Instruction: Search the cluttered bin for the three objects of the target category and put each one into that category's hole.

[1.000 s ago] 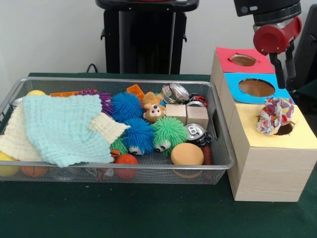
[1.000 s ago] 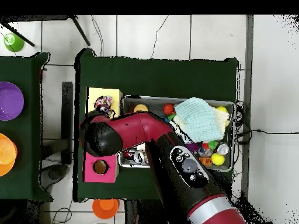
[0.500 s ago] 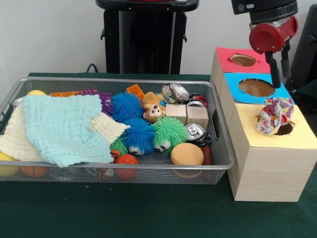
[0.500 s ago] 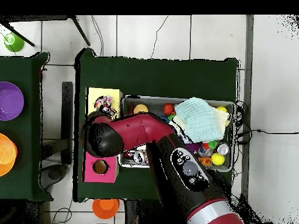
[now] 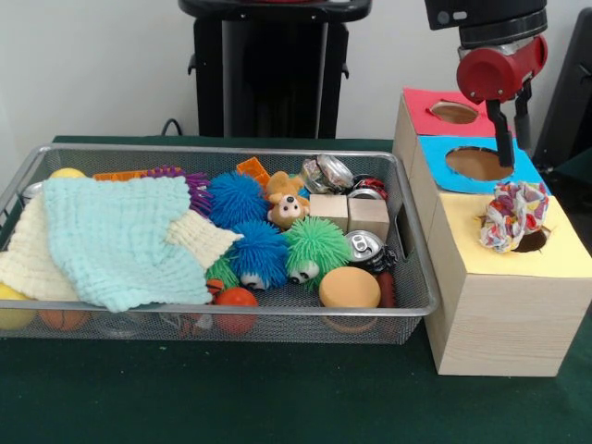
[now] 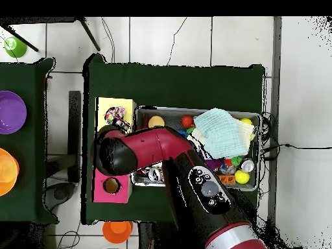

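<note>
Ruffled cloth bundle (image 5: 513,214) with the red, blue, yellow and white pattern sits on the yellow top of the nearest wooden box (image 5: 504,305), lying over the left rim of the round hole (image 5: 533,241) so that only a dark sliver of the opening shows at its right. From overhead the same bundle (image 6: 117,117) shows as a small mottled patch on the yellow square, and the hole under it cannot be made out.

The gripper (image 5: 511,153) hangs above the yellow-topped box, close to the bundle, its two thin dark fingers (image 5: 504,139) apart with nothing between them. In the overhead view the red arm (image 6: 152,146) covers most of the gripper and all of the blue box, and also hides the left end of the wire mesh basket (image 6: 258,117).

In the basket (image 5: 231,322), a mint cloth (image 5: 120,236) lies over a cream cloth (image 5: 199,239) and hides most of the left half; a purple spiky ball, an orange block and the edges of a yellow ball (image 5: 67,173) and an orange ball (image 5: 63,320) show there. No other patterned bundle is visible among the clutter. The right half holds blue spiky balls (image 5: 238,197), a green spiky ball (image 5: 315,247), a small plush bear (image 5: 288,210), two wooden cubes (image 5: 368,217), crushed cans (image 5: 363,245) and an orange disc-like thing (image 5: 349,288).

The red-topped box (image 5: 451,113) stands farthest back on the green counter (image 5: 277,393).
</note>
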Controlling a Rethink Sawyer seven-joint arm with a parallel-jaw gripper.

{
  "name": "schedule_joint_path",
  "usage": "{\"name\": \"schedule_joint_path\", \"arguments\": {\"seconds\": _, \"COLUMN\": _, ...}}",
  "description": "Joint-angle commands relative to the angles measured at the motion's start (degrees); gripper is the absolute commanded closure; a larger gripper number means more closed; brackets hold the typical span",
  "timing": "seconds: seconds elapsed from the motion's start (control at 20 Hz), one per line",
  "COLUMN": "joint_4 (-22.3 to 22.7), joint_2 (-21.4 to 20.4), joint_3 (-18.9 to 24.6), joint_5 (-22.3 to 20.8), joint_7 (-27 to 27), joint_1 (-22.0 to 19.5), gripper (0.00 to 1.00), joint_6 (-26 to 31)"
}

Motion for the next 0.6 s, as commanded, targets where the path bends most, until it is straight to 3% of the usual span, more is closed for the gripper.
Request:
{"name": "schedule_joint_path", "arguments": {"seconds": 0.05, "joint_4": 1.09, "joint_2": 1.67, "joint_3": -1.34, "joint_5": 0.16, "joint_7": 8.01, "joint_1": -0.77, "gripper": 1.0, "joint_6": 1.56}}
{"name": "schedule_joint_path", "arguments": {"seconds": 0.6, "joint_4": 0.83, "joint_2": 1.87, "joint_3": -1.91, "joint_5": -0.89, "joint_7": 9.81, "joint_1": -0.35, "gripper": 1.0, "joint_6": -3.85}}
